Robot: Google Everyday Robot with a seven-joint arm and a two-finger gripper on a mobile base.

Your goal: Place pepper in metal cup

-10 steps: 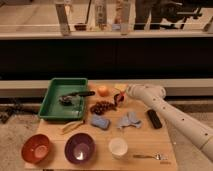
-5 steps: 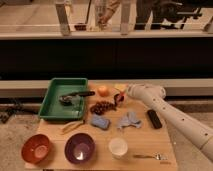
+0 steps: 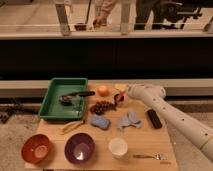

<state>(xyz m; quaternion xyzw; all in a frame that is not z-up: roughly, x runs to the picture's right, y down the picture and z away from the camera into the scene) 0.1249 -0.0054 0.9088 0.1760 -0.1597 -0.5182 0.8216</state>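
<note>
Wooden table: carries every item.
White robot arm: reaches in from the right.
Green plastic tray, left rear: holds the small dark grey metal cup, next to a black-handled tool.
Gripper: above the table, to the right of and behind the dark red grape-like cluster. I cannot tell its grip.
Slim red-orange pepper: at the gripper's tip, well apart from the cup.
Risks: a weak hold could drop the pepper in transit, and the narrow cup could tip if nudged.
</note>
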